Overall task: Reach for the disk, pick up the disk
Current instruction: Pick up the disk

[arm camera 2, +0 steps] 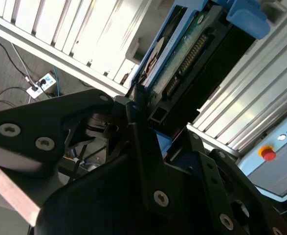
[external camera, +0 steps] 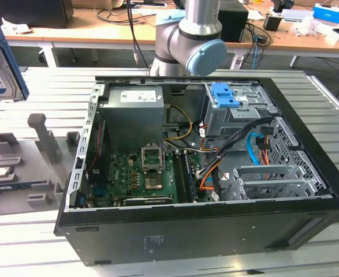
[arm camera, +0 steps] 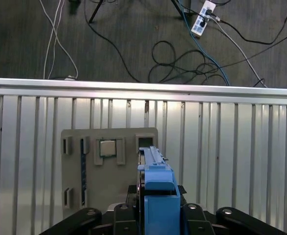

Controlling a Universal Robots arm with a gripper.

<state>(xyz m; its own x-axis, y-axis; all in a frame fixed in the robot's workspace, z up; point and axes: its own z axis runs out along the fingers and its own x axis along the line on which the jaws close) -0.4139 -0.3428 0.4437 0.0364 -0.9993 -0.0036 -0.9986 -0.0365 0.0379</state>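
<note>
1. Disk (external camera: 0, 60) hangs clear of the table (external camera: 48, 92) at the exterior view's far left edge. It stands on edge, its silver face and white-and-blue label turned to the camera, with a blue rail along one side.
2. In the second wrist view the gripper (arm camera 2: 137, 99) pinches the disk (arm camera 2: 182, 51) between its black fingers (arm camera 2: 141, 147). The disk's green circuit-board side and a row of connector pins face that camera, with blue rails along its edges.
3. In the first wrist view the disk (arm camera: 158, 188) is seen edge-on, its blue rail running between the gripper's black parts.
4. Beneath the disk in that view lies a gray fixture plate (arm camera: 109, 186) on the slatted metal table (arm camera: 231, 161). A processor chip (arm camera: 107, 148) sits in one of the plate's pockets.
5. In the exterior view the gray fixture plate (external camera: 19, 173) lies on the exterior view's left of the open computer case (external camera: 186, 236). The disk is above the plate and well apart from the case.
6. Inside the case a blue bracket (external camera: 224, 95) sits atop the metal drive cage (external camera: 233, 124), and the motherboard (external camera: 140, 173) lies on the case floor.
7. The robot arm (external camera: 192, 40) rises behind the case.
8. Beyond the table's edge in the first wrist view, cables and a power strip (arm camera: 202, 19) lie on the dark floor.
</note>
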